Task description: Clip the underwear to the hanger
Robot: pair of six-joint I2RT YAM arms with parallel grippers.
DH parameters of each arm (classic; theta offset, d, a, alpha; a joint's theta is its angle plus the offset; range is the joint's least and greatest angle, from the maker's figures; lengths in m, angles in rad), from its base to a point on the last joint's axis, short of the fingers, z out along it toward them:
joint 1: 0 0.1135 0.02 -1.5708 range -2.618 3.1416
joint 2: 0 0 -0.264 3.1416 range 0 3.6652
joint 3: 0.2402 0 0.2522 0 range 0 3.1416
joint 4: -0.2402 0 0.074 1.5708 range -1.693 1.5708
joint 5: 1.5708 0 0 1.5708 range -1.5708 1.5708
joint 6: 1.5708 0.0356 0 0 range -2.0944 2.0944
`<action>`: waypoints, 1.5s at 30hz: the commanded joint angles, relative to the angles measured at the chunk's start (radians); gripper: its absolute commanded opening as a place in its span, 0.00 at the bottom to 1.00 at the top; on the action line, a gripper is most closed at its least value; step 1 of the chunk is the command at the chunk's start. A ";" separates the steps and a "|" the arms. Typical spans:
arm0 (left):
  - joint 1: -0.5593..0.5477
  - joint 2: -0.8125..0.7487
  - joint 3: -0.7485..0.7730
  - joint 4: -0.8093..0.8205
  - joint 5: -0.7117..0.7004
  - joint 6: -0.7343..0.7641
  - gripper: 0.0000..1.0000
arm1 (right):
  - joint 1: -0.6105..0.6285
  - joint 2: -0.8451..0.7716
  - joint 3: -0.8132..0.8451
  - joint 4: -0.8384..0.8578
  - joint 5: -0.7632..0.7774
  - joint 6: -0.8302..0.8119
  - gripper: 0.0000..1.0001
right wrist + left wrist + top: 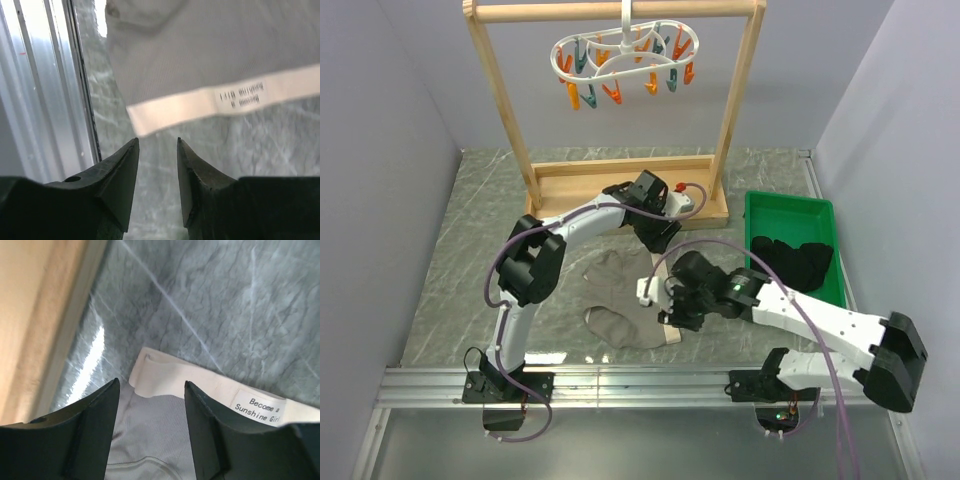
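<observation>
Top external view: grey table [460,300], wooden rack [500,90] at its far edge, hanger [625,50] hung from the rack's top bar, high up and well apart from everything below. The underwear [615,275] lies flat near the table's middle, closer to the near edge, not yet lifted. Its waistband [175,375] forms the right side and seems to run far-to-near, one arm at each end. Left wrist view: left gripper [152,385] is at the far end, jaws fairly wide, astride the waistband corner and not clamped on it. Right wrist view: right gripper [157,142] is at the near end, jaws narrow with nothing between them, band end just beyond the tips. Likely next: pinch both ends, then lift toward the far edge.
</observation>
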 commanded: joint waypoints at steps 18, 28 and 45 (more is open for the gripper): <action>0.003 0.054 0.072 -0.055 0.037 0.047 0.55 | 0.218 0.244 0.001 0.117 0.106 -0.035 0.52; 0.006 0.025 0.006 -0.083 0.011 0.060 0.27 | 0.226 0.329 -0.071 0.197 0.231 -0.038 0.42; 0.121 -0.225 -0.411 -0.022 -0.064 -0.056 0.00 | -0.074 0.293 -0.127 0.221 0.356 -0.370 0.30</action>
